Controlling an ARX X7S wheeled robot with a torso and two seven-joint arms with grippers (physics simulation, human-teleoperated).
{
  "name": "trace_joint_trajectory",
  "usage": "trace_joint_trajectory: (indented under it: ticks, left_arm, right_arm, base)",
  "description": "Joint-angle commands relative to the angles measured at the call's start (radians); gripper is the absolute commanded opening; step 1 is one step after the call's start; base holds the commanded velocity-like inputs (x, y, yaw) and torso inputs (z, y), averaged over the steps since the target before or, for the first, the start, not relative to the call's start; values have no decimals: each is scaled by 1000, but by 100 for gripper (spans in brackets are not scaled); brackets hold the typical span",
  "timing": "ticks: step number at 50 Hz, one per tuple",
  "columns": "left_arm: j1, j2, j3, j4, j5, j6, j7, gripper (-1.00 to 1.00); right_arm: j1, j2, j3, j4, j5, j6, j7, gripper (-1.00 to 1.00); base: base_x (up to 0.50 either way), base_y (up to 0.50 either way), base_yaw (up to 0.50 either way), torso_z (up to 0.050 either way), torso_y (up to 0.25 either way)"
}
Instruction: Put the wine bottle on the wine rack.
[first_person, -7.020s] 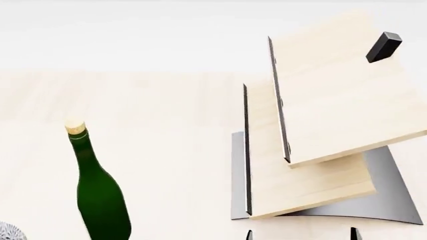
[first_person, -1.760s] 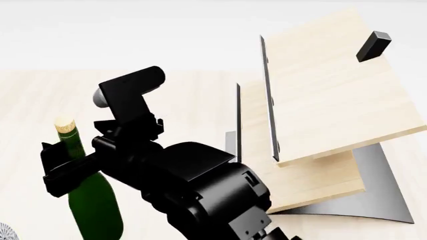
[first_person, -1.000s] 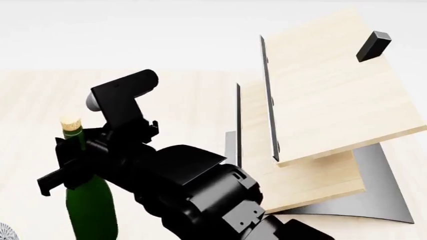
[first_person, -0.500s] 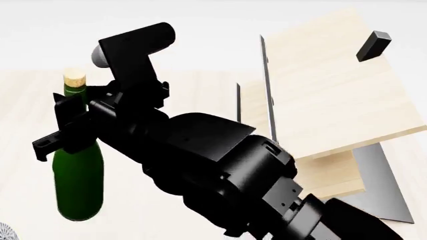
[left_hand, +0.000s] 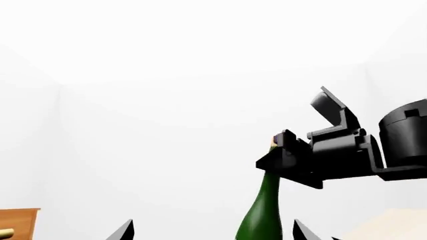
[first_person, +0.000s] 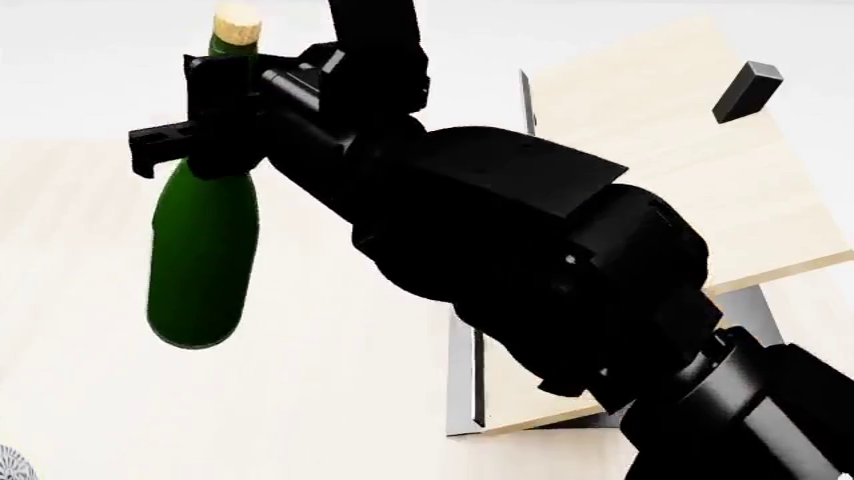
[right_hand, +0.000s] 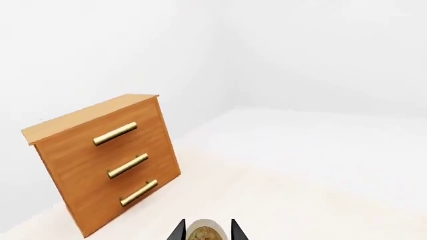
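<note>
The wine bottle (first_person: 200, 250), dark green with a tan cork (first_person: 238, 18), hangs above the pale wooden table, slightly tilted. My right gripper (first_person: 220, 95) is shut on its neck just under the cork. In the right wrist view the cork (right_hand: 207, 234) sits between the right gripper's (right_hand: 207, 231) fingertips. The left wrist view shows the wine bottle (left_hand: 263, 210) held by the right gripper (left_hand: 293, 160); my left gripper (left_hand: 212, 232) is open, holding nothing. The wine rack (first_person: 667, 150) stands to the right, its lower part hidden by my right arm.
A black peg (first_person: 747, 90) sticks out of the rack's upper panel; its grey base (first_person: 461, 390) rests on the table. A brown cabinet (right_hand: 107, 160) with brass handles stands farther off. A small grey patterned object (first_person: 11, 465) lies at the near left edge.
The right arm has lifted the bottle well above the table and carried it a little toward the rack; the arm now covers more of the rack.
</note>
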Motion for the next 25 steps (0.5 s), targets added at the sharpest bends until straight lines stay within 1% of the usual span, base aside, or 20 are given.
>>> trace_joint_trajectory:
  ticks: [1, 8, 18, 25]
  left_arm:
    - [-1, -2, 3, -1, 2, 0, -3, 100]
    - [-4, -4, 3, -1, -1, -2, -5, 100]
    - [-6, -7, 5, -4, -1, -2, -8, 100]
    - [-7, -9, 6, -5, -2, -1, -11, 100]
  right_arm:
    - [41, 10, 120, 117, 107, 6, 31, -100]
    - [59, 15, 204, 211, 204, -13, 76, -100]
    - [66, 52, 273, 213, 260, -46, 138, -100]
    - [56, 103, 363, 219, 340, -85, 193, -100]
  base:
    - [0, 0, 0, 0, 0]
    - [0, 0, 0, 0, 1]
    - [0, 0, 0, 0, 0]
    - [0, 0, 0, 0, 1]
